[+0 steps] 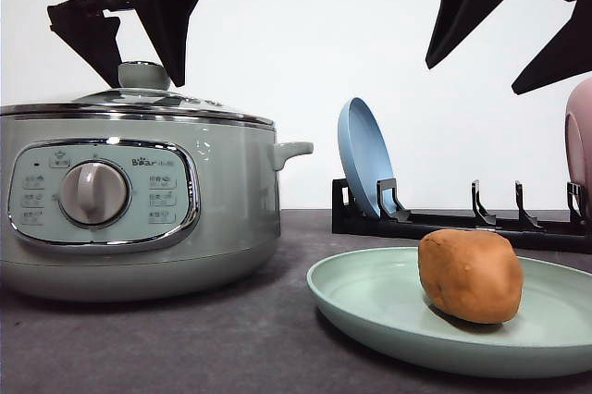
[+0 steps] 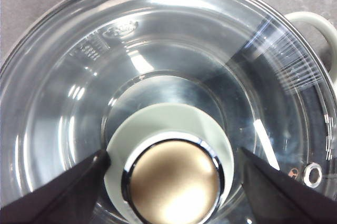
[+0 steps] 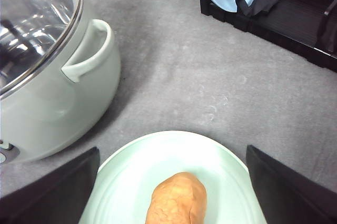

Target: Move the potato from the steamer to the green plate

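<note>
the left gripper hangs with its jaws spread, straddling the knob of the glass lid without clamping it; in the left wrist view one dark fingertip stands at nine o'clock of the knob and the other at three o'clock, each just beside the knob's pale collar. the lid sits seated on the steamer, whose dial faces the front camera. the right gripper is also spread wide and holds nothing, poised above the green plate. the potato lies on that plate, toward its middle, with the steamer at about nine o'clock of the plate across the dark table. behind the plate, at twelve o'clock, a black rack holds a blue plate on edge, and a pink dish shows at the far right.

judging from this layout, the transfer itself looks complete: potato on plate, lid on pot, both arms unloaded. what remains is likely only clearing away. the next move would call for the left arm to lift straight up so its fingers miss the knob, and for the right arm to rise without brushing the potato.
</note>
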`<control>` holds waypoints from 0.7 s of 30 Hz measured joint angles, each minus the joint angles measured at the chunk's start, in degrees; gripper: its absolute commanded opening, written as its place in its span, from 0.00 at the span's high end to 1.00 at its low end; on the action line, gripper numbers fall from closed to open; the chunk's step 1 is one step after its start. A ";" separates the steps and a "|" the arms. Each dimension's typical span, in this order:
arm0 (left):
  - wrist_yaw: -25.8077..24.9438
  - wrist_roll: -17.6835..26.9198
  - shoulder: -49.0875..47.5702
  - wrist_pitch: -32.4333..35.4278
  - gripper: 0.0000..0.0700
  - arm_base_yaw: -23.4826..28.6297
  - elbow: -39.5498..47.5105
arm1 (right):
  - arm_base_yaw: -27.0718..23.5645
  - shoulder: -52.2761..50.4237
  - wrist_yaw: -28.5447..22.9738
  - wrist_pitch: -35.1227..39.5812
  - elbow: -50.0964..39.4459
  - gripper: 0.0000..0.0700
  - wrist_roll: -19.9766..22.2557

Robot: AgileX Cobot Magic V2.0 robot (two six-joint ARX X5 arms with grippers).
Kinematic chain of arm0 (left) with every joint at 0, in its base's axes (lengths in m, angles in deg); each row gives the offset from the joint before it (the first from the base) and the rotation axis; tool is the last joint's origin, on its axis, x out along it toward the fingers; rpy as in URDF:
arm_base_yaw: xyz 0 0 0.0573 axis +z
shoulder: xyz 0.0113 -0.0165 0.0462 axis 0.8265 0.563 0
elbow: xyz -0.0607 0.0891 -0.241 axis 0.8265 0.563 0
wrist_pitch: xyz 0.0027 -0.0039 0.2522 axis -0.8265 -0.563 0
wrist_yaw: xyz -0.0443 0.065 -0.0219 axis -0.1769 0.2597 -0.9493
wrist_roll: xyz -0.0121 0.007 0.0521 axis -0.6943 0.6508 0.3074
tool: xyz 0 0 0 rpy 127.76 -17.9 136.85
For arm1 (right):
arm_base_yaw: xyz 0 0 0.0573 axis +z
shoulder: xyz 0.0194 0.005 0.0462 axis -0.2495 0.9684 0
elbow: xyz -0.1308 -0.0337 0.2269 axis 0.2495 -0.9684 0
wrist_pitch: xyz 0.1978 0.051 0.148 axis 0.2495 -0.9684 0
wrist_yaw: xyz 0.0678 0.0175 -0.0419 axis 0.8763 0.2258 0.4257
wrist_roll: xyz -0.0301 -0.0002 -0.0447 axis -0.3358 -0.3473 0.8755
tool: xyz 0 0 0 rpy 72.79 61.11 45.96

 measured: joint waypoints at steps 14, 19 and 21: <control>-5.57 -0.78 -13.08 -0.77 0.27 0.00 -1.33 | 0.00 0.00 7.29 -0.21 0.00 0.20 0.35; -12.67 -0.90 -16.92 -3.83 0.27 -0.01 -1.33 | 0.00 0.00 14.65 -2.35 0.00 0.20 0.36; -14.39 -0.90 -18.45 -4.81 0.27 -0.17 -1.33 | 0.00 0.00 17.27 -3.55 0.00 0.20 0.37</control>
